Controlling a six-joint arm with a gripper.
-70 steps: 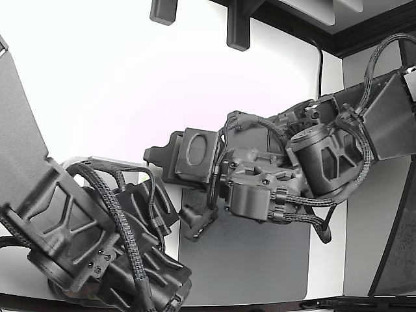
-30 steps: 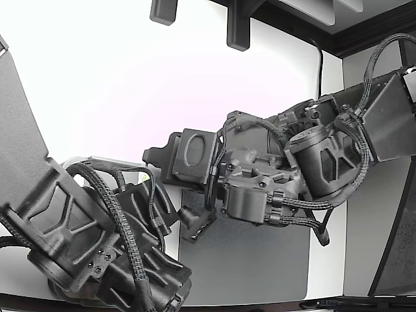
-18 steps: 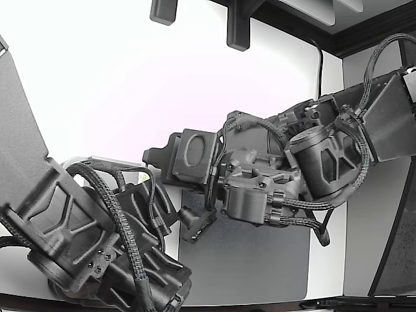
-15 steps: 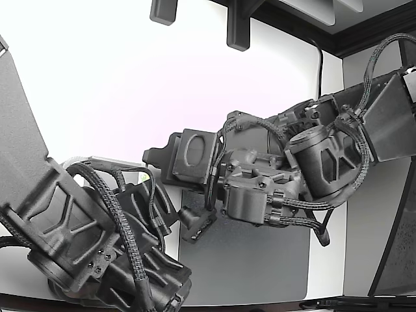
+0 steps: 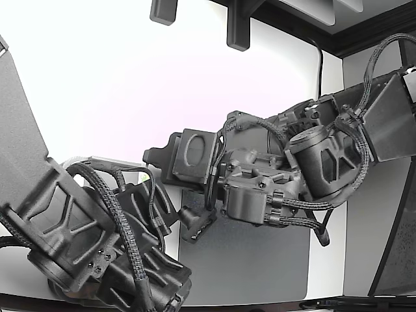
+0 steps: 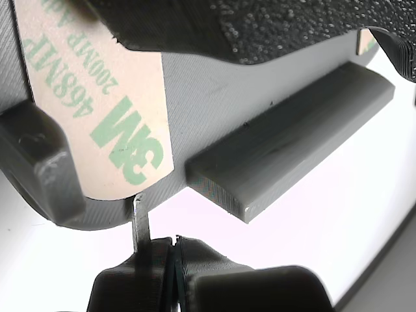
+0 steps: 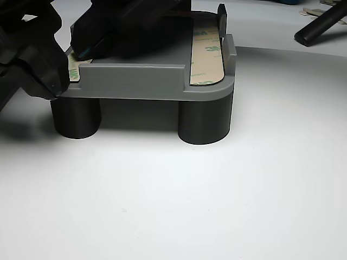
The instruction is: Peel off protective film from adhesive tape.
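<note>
A tan adhesive tape strip (image 6: 104,110) with green 3M print on its protective film lies on a grey plastic part (image 6: 214,84). My gripper (image 6: 174,257) sits just off the part's rounded edge, its two dark fingertips (image 6: 234,276) pressed together, shut. A thin grey sliver (image 6: 139,218) rises from beside the fingertips and touches the part's edge below the film; I cannot tell what it is. In the other view the part (image 7: 135,81) stands on two dark round legs, one tape strip (image 7: 206,51) on its near corner, another strip's end (image 7: 73,69) under black gripper parts (image 7: 38,59).
A raised grey bar (image 6: 292,136) runs across the part beside the tape. In the exterior view two black arms (image 5: 273,182) crowd over a dark mat (image 5: 253,260) on the white table (image 5: 97,78). A black rod (image 7: 320,24) lies at the far right of the other view.
The arm on the exterior view's right edged slightly left and down about two seconds ago. Nothing has visibly moved in the last half second.
</note>
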